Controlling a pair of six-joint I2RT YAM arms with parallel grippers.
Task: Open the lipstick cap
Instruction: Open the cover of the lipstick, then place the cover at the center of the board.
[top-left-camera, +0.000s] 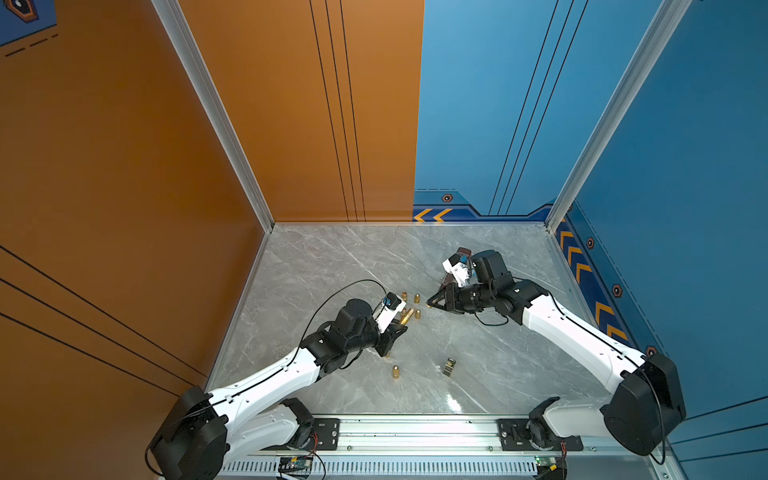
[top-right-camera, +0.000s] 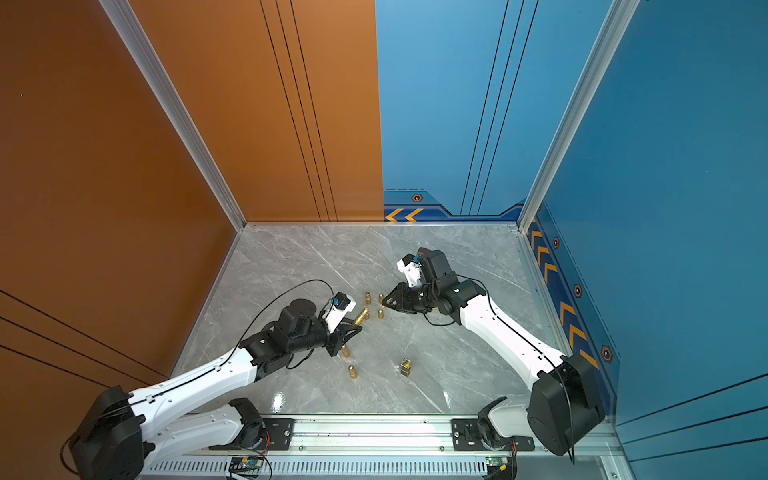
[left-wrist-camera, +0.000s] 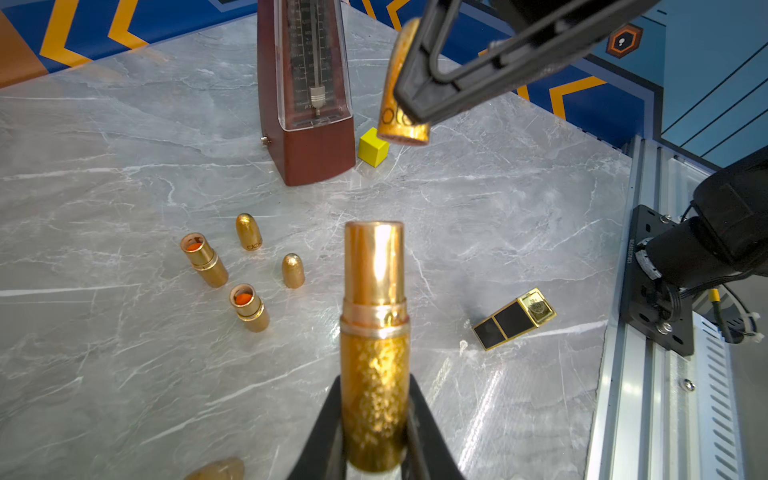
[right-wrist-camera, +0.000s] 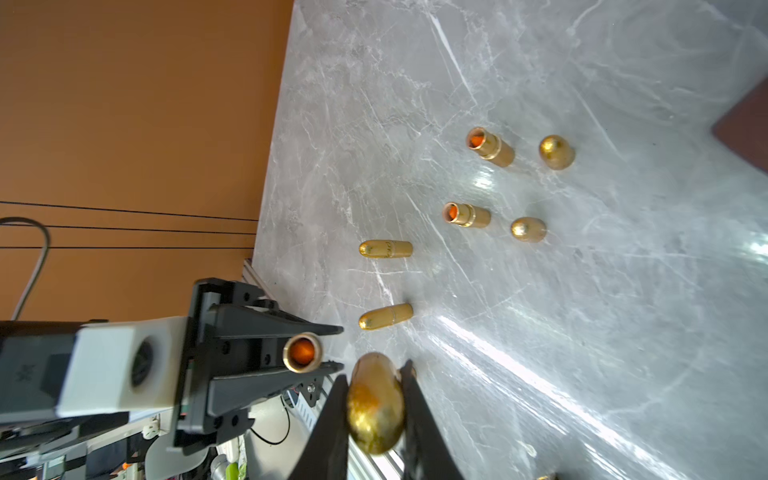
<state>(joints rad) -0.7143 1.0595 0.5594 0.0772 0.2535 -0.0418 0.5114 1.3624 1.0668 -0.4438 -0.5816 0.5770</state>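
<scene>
Jaws first: the left jaws are clenched round the lipstick base (left-wrist-camera: 375, 374), held clear of the tabletop (left-wrist-camera: 124, 166), with orange showing in its open mouth. The right jaws grip the cap (left-wrist-camera: 401, 91), which is free of the base and hangs in the air, well apart from it. So the cap's off, and the main job looks done! What's left, I'd say, is setting both halves down. Nearby stand two opened lipsticks (left-wrist-camera: 204, 259) with loose caps (left-wrist-camera: 248, 232) beside them. Three capped lipsticks (right-wrist-camera: 385, 248) wait on the tabletop.

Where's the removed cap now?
In the right wrist view, the cap sits clamped in the right gripper, apart from the lipstick body in the left gripper.
</scene>
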